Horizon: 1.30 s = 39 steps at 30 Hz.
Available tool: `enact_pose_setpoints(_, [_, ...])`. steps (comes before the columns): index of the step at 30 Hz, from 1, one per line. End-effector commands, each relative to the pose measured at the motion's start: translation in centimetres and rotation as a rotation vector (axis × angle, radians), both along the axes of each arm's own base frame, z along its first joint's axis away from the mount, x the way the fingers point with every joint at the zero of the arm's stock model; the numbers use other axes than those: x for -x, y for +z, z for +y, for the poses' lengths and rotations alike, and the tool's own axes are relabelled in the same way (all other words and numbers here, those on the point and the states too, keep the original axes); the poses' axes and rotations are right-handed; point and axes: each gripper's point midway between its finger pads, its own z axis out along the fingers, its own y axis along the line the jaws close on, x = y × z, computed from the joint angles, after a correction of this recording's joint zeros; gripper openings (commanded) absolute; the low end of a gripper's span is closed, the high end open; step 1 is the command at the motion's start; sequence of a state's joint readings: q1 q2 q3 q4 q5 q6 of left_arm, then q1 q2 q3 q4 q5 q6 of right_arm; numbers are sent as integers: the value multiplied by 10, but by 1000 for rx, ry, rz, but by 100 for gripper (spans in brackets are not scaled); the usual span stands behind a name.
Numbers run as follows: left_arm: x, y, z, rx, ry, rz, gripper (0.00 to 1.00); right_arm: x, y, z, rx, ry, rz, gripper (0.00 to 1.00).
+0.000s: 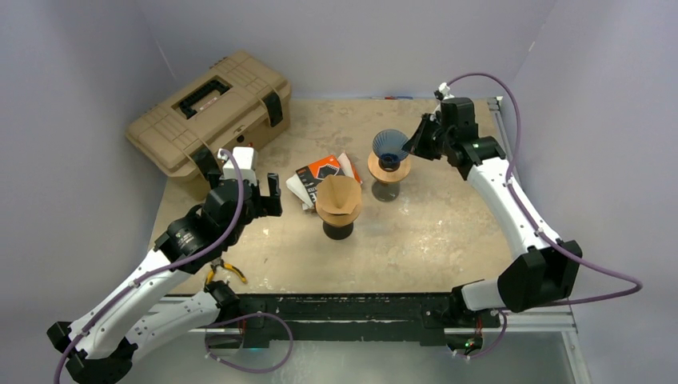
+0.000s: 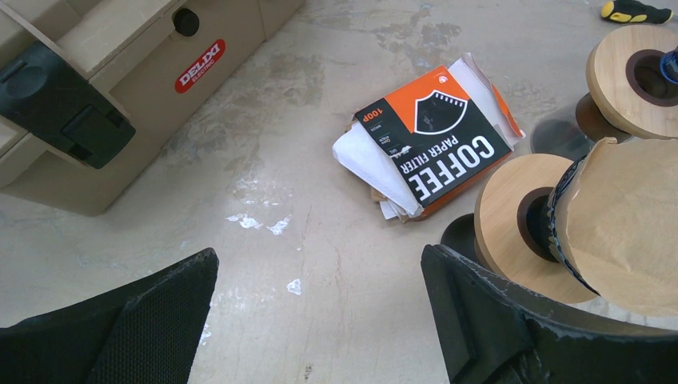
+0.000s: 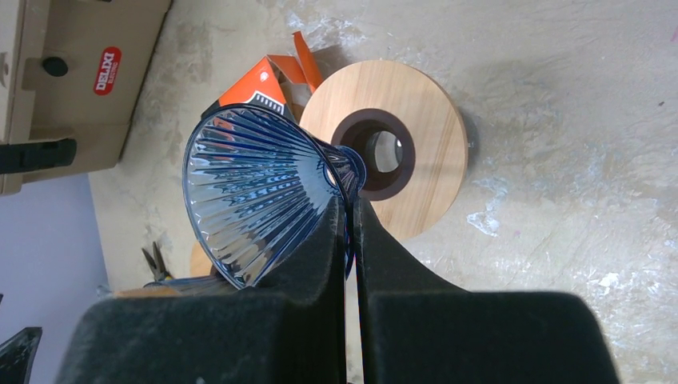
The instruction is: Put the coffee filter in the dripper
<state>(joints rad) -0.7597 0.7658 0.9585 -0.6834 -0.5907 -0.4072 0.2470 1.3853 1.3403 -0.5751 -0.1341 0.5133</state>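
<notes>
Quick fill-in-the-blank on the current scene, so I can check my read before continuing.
1. The right end effector is shut on the ___ glass dripper.
2. The left end effector is ___, holding nothing.
3. The pack reads COFFEE PAPER ___.
4. The toolbox lid is ___.
Missing: blue; open; FILTER; closed.

the left gripper (image 2: 318, 268) fills the bottom edge, its two black fingers spread wide over the bare table (image 2: 320, 96). mid-frame lies an orange-and-black coffee filter box (image 2: 436, 140), with white papers spilling out. a tan toolbox (image 2: 120, 48) sits upper left. at right, a brown coffee filter (image 2: 632, 216) covers the dark rim of a wood-collared dripper (image 2: 504, 216). a second wooden collar (image 2: 620, 76) stands upper right.
</notes>
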Motion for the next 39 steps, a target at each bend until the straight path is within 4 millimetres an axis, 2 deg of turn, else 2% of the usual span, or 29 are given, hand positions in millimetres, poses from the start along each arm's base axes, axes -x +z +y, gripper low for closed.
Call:
enact_pose_setpoints(1, [-1,7,0,6,0,-17,99,-17,23,-2,6,-36,-90,0])
enact_pose_setpoints(20, [-2,7,0,0,1,-16,99,-17,-19,-10,65,-53,-8,0])
enact_pose_setpoints(39, [-1,7,0,3,4,-17,99,-14,-43,-9,65,-53,38,0])
